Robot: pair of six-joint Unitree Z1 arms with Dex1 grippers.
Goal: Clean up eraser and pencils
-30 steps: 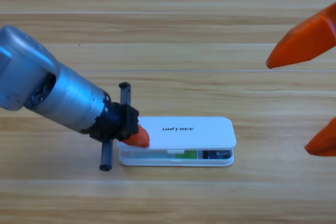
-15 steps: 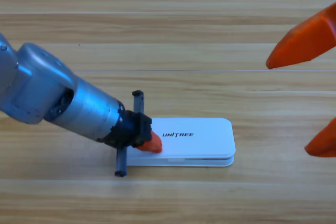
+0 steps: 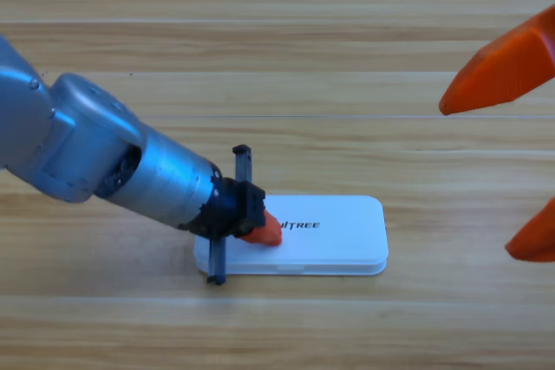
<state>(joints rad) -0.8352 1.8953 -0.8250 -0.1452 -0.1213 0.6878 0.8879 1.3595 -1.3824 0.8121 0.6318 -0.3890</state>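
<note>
The white case (image 3: 338,233) lies flat on the wooden table with its lid down, so the eraser and the pencils are hidden from view. My left gripper (image 3: 264,230) comes in from the left and rests its orange tip on the left end of the lid, beside the printed logo; the jaws show as one orange mass, shut on nothing. My right gripper (image 3: 475,178) waits at the right edge, large and partly cut off, its two orange jaws wide apart.
The grey left arm (image 3: 95,162) slants across the table's left side, down to the case. Bare wood (image 3: 286,49) lies behind the case.
The left gripper has slid right along the case's lid. The lid, slightly raised a second ago with contents showing in the gap, now sits fully down. The right gripper has not moved.
</note>
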